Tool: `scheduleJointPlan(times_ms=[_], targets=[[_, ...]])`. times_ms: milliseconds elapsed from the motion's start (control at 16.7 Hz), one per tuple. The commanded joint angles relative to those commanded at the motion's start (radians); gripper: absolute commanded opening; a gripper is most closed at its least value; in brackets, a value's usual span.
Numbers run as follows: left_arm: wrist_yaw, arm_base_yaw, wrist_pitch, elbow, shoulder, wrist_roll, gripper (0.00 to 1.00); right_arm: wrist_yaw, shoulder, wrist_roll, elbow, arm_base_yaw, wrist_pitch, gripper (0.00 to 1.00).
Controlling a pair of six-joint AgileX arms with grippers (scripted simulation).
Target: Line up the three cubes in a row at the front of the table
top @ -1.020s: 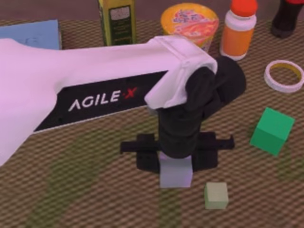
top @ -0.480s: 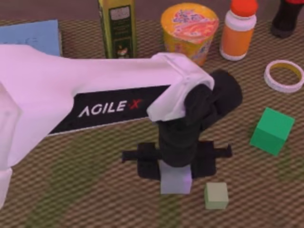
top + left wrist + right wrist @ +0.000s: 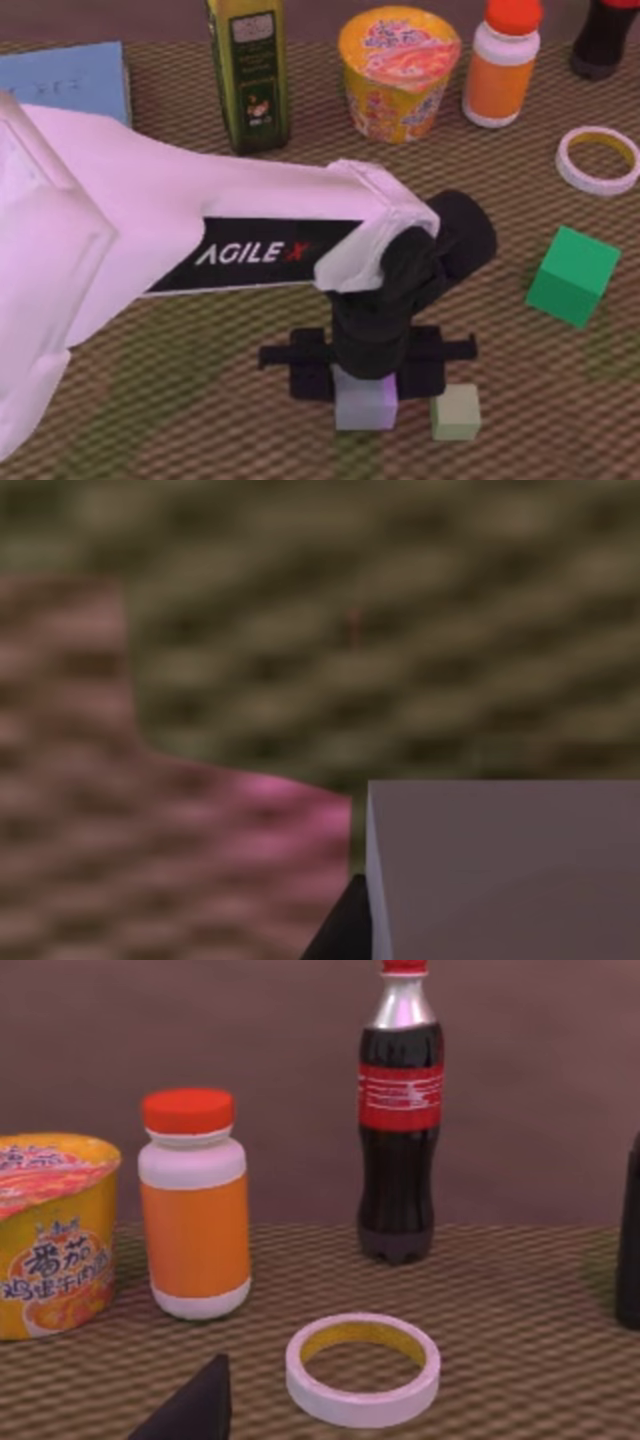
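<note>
A: Top view — step in hand?
B: Placement. The left tool (image 3: 366, 372) sits over the lavender cube (image 3: 366, 403) at the tabletop's (image 3: 150, 400) front; mint cube (image 3: 456, 411) just beside, emerald cube (image 3: 573, 275) well apart. The arm reads "AGILE X".
A: Left wrist view?
B: Only the cube's face (image 3: 500, 870); I cannot tell the finger state. Next: release — if seated.
A: Right wrist view?
B: Right arm parked; the noodle cup's (image 3: 50, 1230) print is readable.

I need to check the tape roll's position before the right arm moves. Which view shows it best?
The right wrist view: the tape roll lies whole and close, in front of the cola bottle. The top view shows it smaller, near the table's right edge. The left wrist view shows only cloth and the lavender cube.
</note>
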State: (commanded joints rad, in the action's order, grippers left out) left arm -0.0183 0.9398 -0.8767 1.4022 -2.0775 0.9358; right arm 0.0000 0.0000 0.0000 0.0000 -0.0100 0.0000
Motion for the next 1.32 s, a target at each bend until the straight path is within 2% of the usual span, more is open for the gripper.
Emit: scheduleJointPlan(times_ms=[60,840,1320], targets=[[0.0,0.0,0.0,0.0,0.0,0.0,0.0,0.0,0.0,0.0,0.0,0.0,0.0,1.0],[0.0,0.0,0.0,0.0,0.0,0.0,0.98,0.0,0.0,0.0,0.0,0.0,0.0,1.0],[0.0,0.0,0.0,0.0,0.0,0.0,1.0,0.0,0.0,0.0,0.0,0.0,0.0,1.0]])
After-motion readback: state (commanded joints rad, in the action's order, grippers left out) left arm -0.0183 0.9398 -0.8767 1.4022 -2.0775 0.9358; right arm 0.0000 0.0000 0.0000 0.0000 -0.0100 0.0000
